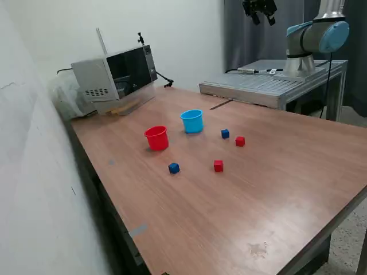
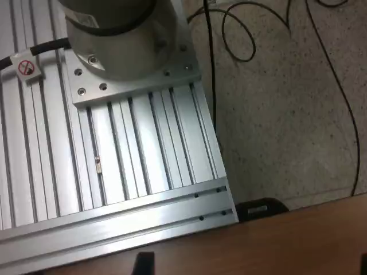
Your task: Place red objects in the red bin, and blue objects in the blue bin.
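On the wooden table (image 1: 275,195) a red cup (image 1: 156,138) stands next to a light blue cup (image 1: 192,121). One dark blue cube (image 1: 225,133) and one red cube (image 1: 239,141) lie close together to the exterior view's right of the cups. A second red cube (image 1: 218,165) and a second blue cube (image 1: 174,168) lie nearer the front. My gripper (image 1: 261,11) hangs high above the far end of the table, far from all of them, open and empty. In the wrist view only the tips of its fingers (image 2: 143,263) show, wide apart; no cups or cubes show there.
A grey box-shaped appliance (image 1: 117,74) with a dark window stands at the table's far corner by the wall. The arm's base (image 1: 301,63) sits on a ribbed aluminium plate (image 1: 269,86), also in the wrist view (image 2: 126,172). Cables (image 2: 241,34) lie on the floor.
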Controlling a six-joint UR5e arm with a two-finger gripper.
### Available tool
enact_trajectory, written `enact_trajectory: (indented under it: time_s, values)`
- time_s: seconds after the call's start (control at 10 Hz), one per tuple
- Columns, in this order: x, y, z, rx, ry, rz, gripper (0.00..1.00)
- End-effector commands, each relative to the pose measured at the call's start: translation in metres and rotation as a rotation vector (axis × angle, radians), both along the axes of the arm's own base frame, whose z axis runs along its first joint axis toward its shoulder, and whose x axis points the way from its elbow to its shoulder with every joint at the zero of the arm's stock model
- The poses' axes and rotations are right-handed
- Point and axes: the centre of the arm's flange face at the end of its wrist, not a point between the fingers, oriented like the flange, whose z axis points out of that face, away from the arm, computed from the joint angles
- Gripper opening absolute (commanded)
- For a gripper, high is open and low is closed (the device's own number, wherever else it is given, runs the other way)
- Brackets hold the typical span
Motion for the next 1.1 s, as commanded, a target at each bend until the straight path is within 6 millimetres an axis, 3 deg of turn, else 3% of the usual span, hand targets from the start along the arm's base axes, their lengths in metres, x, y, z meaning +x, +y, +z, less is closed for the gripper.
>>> enact_trajectory:
  time_s: [0.0,0.5,0.6,0.7,1.0]
  values:
    - [-0.002,-0.003,-0.002,-0.002,0.004,0.005,1.0]
    - [-0.002,-0.005,-0.006,-0.005,0.007,0.004,1.0]
    - [-0.011,-0.011,-0.004,0.007,0.073,0.024,1.0]
    - [-0.023,-0.023,-0.015,0.017,0.137,0.06,1.0]
    - [-0.058,-0.028,-0.034,0.026,0.203,0.078,1.0]
